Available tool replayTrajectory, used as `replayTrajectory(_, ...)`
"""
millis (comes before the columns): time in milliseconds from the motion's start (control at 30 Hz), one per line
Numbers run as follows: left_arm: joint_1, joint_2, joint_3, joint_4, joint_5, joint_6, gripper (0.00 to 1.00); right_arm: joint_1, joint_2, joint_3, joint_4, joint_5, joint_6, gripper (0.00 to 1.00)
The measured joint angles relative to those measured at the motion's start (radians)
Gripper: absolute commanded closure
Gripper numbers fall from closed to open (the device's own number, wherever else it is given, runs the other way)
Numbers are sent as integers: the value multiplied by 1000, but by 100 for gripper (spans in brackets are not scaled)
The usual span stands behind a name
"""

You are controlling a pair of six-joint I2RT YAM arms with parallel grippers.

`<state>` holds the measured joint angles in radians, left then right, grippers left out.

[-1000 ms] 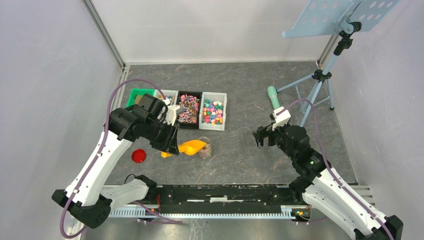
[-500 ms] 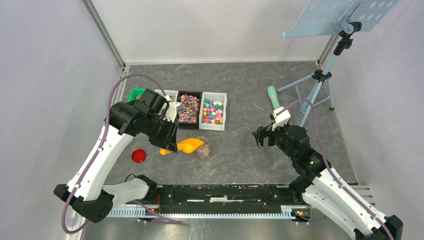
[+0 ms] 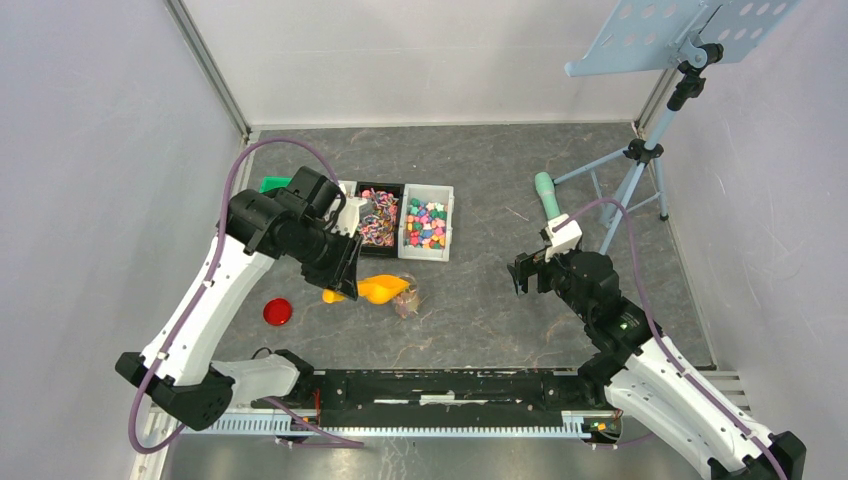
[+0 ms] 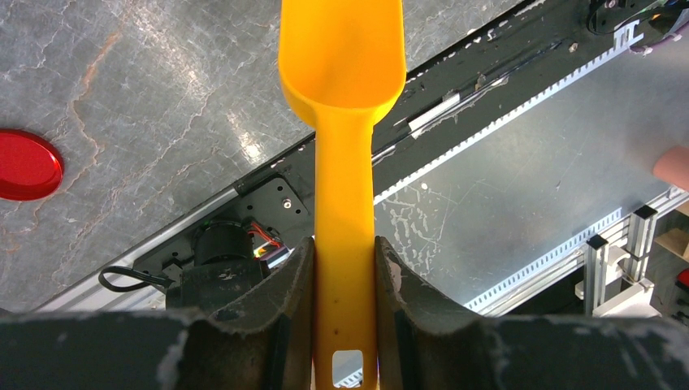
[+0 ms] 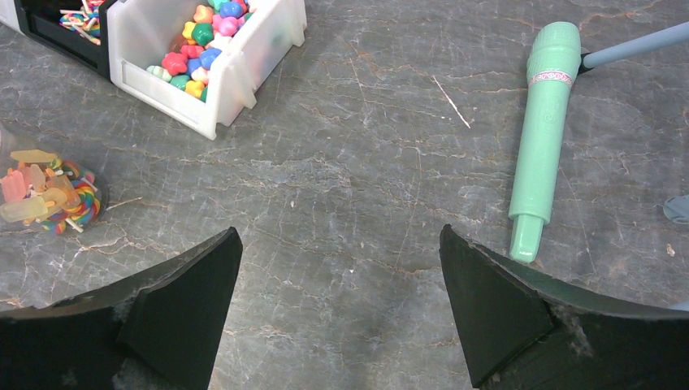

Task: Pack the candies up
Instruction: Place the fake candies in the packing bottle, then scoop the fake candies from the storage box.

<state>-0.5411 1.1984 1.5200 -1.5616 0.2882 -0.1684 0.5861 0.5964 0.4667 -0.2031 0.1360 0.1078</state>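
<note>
Left wrist view: the left gripper [image 4: 344,272] is clamped on the handle of the orange scoop [image 4: 341,73], a finger pressed against each side, the bowl pointing away from the camera. Only this view shows the grip; from above, the black wrist hides it. At the left of this view a red lid [image 4: 24,165] lies flat on the table [image 4: 162,97], apart from the scoop.

Right wrist view: the right gripper [image 5: 337,244] has its fingers spread wide with nothing between them. This view gives the candies [image 5: 199,41] close up, as multicoloured pieces heaped in a white bin [image 5: 244,73]. More sweets sit in a small clear container [image 5: 45,195]. The top view puts it at the scoop's mouth, touching or just beside, cannot tell which. A mint-green microphone-shaped object [image 5: 543,122] lies to the right.

Pose, top view: the left arm [image 3: 215,290] has its elbow raised and its wrist angled down just in front of the row of bins. The right arm [image 3: 650,370] is bent, its wrist facing the table centre.

Room: a wide stretch of table separates the small clear container from the right gripper. A tripod stand [image 3: 640,150] stands far right, beyond the right arm.
</note>
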Motion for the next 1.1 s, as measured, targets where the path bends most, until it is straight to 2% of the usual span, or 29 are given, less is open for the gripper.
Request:
replayTrajectory(467,0,1,21,-8,8,-3,98,0,31,0,-6,-3,-12,2)
replayTrajectory(667,0,57,78,-10,3,-27,98,0,26,0,-6,-4,-9,2)
replayTrajectory(1100,0,62,50,-14,-2,-41,98,0,7,0,-8,-4,-8,2)
